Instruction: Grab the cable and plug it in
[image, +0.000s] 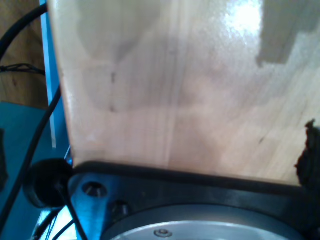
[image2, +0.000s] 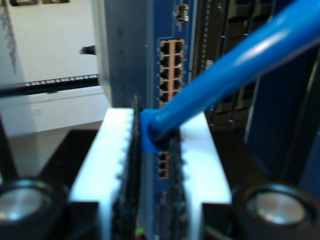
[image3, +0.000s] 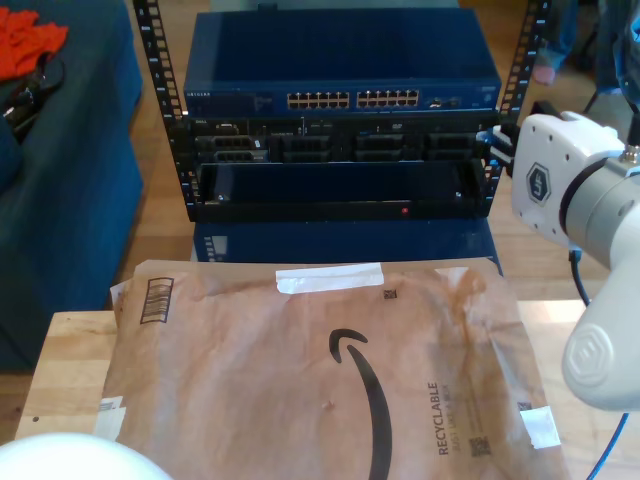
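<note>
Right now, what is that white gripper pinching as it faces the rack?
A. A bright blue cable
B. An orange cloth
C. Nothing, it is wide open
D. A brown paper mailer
A: in the second wrist view, my second gripper has its white fingers closed on the plug end of the blue cable, with the rack's ports beyond.

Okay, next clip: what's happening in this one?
My second gripper is shut on the blue cable near its plug end, pointing it at the rows of ports on the network switch; it is not plugged in yet. In the exterior view the switch sits in a rack behind a table bearing a brown paper mailer. My first wrist view looks at bare wooden tabletop.
</note>
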